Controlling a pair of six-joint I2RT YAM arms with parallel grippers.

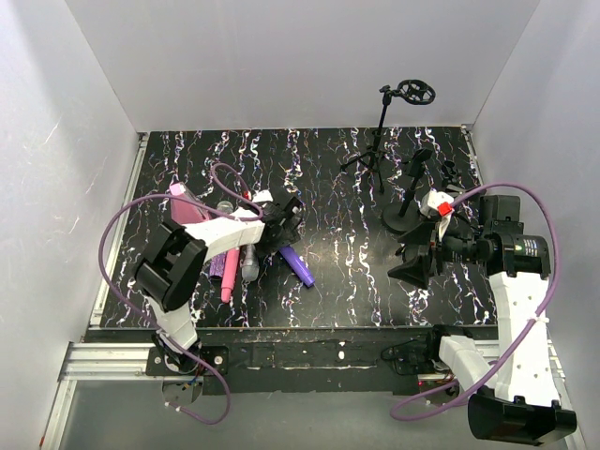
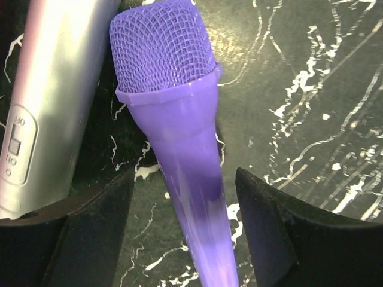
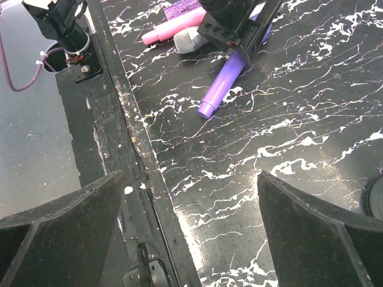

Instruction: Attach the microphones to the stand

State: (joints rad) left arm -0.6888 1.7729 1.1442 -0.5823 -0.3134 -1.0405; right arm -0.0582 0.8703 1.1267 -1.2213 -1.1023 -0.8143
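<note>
Two fingers of our left gripper (image 2: 184, 200) stand apart, one on each side of the purple microphone (image 2: 182, 143), which lies flat on the table (image 2: 311, 89); neither touches it. We see the silver microphone (image 2: 57, 89) lying against the purple one's head. Our right gripper (image 3: 190, 206) hangs well away from the purple microphone, spread wide and empty, near the stand (image 1: 413, 183).

1. Bright, even light from overhead fills the top view; the white walls (image 1: 281, 56) glow, and shadows fall short and soft.
2. Left wrist view: the purple microphone (image 2: 179, 149) is sharp at its mesh and softer near the lens; glare streaks the silver-grey microphone (image 2: 60, 78).
3. Right wrist view: crisp across the marbled table (image 3: 287, 119), with a dull sheen on its dark surface.
</note>
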